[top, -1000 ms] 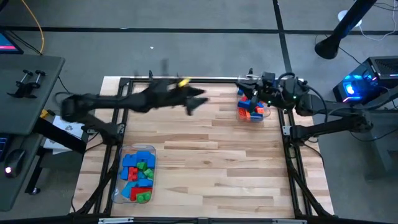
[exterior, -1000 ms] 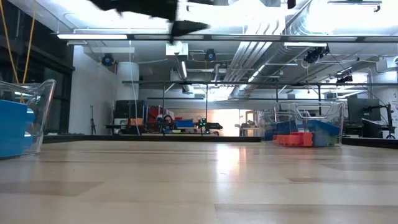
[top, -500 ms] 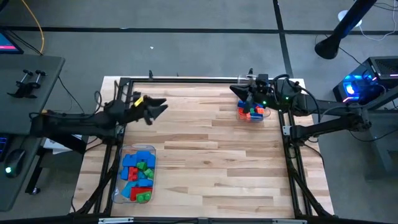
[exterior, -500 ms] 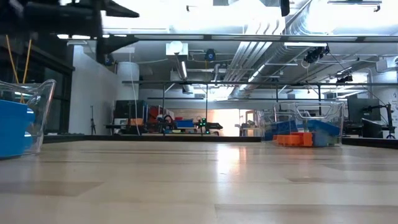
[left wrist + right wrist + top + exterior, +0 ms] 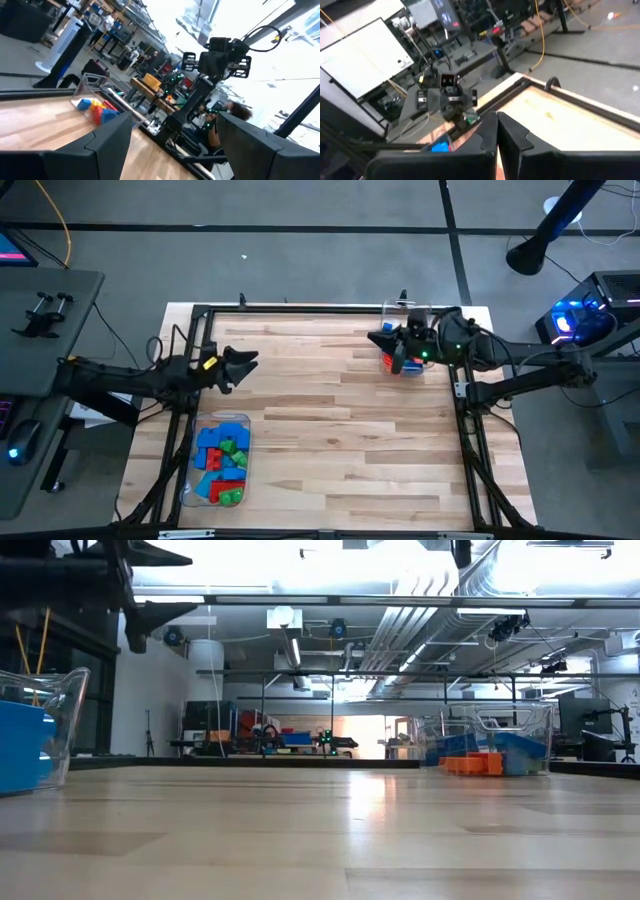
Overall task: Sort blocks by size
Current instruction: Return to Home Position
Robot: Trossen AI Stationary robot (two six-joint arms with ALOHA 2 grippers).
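Blocks [image 5: 212, 442] are kept in two clear tubs set on the desk [image 5: 340, 430], a pale wooden top edged by a dark frame. The left arm [image 5: 120, 374] is stretched in from the desk's left side and the right arm [image 5: 485, 348] from its right side, each kept close to its own edge.

The left tub [image 5: 228, 417] is placed at the left edge, close to the low camera. It is filled with blue, green and red blocks that look the bigger kind. The right tub [image 5: 500, 722] is placed at the far right corner, well apart from the first. Blue, red and orange blocks of a smaller look are piled in it, and a yellow one is shown in the left wrist view.

The left claw [image 5: 245, 368] is held above the desk's left edge, beyond the left tub and not over it. Its fingers are spread wide and it is empty. In the low view it is seen high above the wood.

The right claw [image 5: 378, 338] is held over the right tub, part of which is covered by it in the high view. In the right wrist view its fingers are pressed together, and nothing is seen between them.
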